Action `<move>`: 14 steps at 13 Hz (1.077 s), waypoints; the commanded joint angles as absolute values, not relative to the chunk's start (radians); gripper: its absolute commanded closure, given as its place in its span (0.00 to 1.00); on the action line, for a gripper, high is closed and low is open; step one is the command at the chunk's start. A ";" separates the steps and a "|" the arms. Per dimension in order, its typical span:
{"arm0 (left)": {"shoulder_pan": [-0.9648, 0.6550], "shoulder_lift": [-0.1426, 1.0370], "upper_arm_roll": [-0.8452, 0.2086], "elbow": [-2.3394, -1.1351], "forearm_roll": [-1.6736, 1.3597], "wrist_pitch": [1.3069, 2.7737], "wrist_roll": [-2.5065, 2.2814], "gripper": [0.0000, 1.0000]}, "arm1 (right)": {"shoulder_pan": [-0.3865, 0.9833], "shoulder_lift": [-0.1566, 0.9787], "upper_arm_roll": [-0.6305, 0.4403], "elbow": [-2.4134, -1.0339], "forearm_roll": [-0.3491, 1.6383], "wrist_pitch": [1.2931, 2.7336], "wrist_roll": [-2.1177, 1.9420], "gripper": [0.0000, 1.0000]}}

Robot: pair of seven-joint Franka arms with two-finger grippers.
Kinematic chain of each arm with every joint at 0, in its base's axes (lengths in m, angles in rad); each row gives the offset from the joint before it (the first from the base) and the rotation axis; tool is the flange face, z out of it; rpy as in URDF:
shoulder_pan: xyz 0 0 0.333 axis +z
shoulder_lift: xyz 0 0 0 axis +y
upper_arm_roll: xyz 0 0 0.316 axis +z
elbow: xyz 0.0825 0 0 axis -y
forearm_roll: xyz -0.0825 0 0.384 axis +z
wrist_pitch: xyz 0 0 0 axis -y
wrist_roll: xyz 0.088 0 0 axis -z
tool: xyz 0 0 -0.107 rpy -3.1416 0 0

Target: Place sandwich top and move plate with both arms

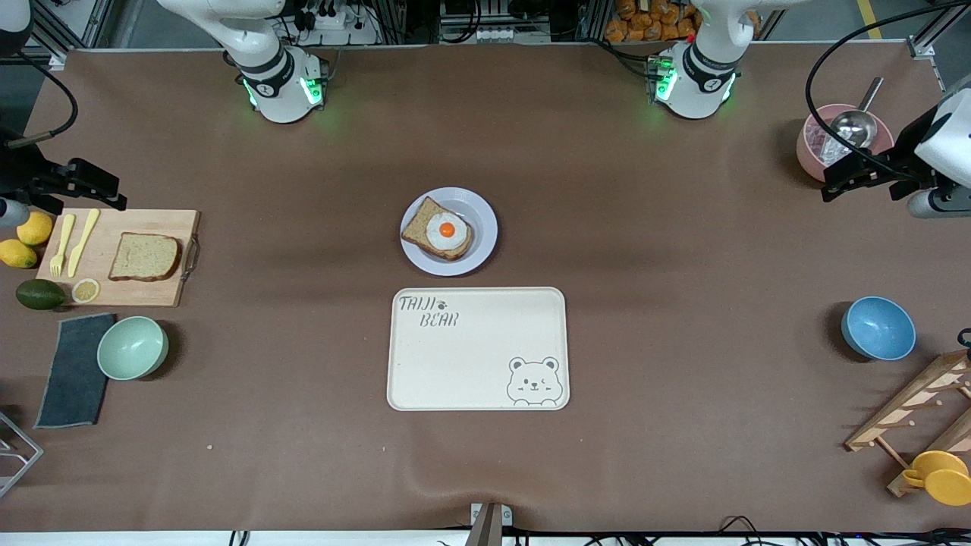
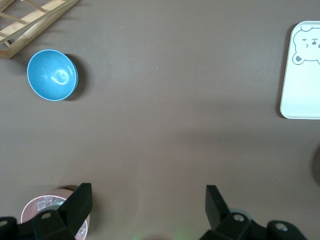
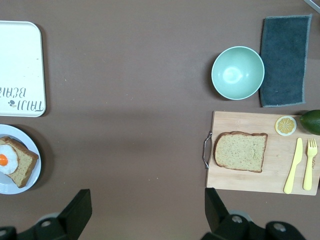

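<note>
The sandwich top (image 1: 145, 256), a plain brown slice (image 3: 241, 150), lies flat on a wooden cutting board (image 1: 114, 292) at the right arm's end of the table. The plate (image 1: 482, 216) sits mid-table and carries a bread slice with a fried egg (image 1: 446, 230); its rim (image 3: 25, 134) also shows in the right wrist view. My right gripper (image 1: 114, 191) hangs open and empty (image 3: 147, 202) over the table beside the board. My left gripper (image 1: 834, 182) hangs open and empty (image 2: 147, 197) beside a pink bowl (image 1: 810, 148) at the left arm's end.
A cream bear tray (image 1: 478, 349) lies just nearer the front camera than the plate. The board also bears a yellow fork, knife and lemon slice; lemons, an avocado, a mint bowl (image 1: 133, 347) and a grey cloth (image 1: 76, 369) surround it. A blue bowl (image 1: 878, 327) and wooden rack (image 1: 918, 409) occupy the left arm's end.
</note>
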State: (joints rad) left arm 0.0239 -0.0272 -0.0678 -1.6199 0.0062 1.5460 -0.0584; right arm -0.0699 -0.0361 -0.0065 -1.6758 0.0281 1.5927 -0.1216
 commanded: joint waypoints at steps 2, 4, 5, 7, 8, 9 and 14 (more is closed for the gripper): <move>0.031 -0.018 -0.071 -1.592 -0.006 1.523 -0.066 0.00 | -0.092 -0.023 0.031 -1.631 0.011 1.582 -0.124 0.00; 0.031 -0.008 -0.068 -1.591 -0.003 1.523 -0.066 0.00 | -0.091 -0.021 0.031 -1.615 0.011 1.580 -0.123 0.00; 0.034 -0.002 -0.066 -1.591 -0.008 1.523 -0.064 0.00 | -0.087 -0.023 0.028 -1.615 0.009 1.583 -0.123 0.00; 0.040 0.000 -0.064 -1.591 -0.006 1.522 -0.066 0.00 | -0.072 -0.021 0.025 -1.615 0.005 1.594 -0.124 0.00; 0.049 0.000 -0.066 -1.591 -0.009 1.523 -0.061 0.00 | -0.068 -0.023 0.025 -1.615 0.003 1.594 -0.123 0.00; 0.054 0.002 -0.066 -1.595 -0.011 1.523 -0.060 0.00 | -0.061 -0.023 0.022 -1.617 -0.005 1.595 -0.124 0.00; 0.052 -0.002 -0.066 -1.606 -0.011 1.523 -0.071 0.00 | -0.077 0.012 0.021 -1.617 -0.017 1.615 -0.127 0.00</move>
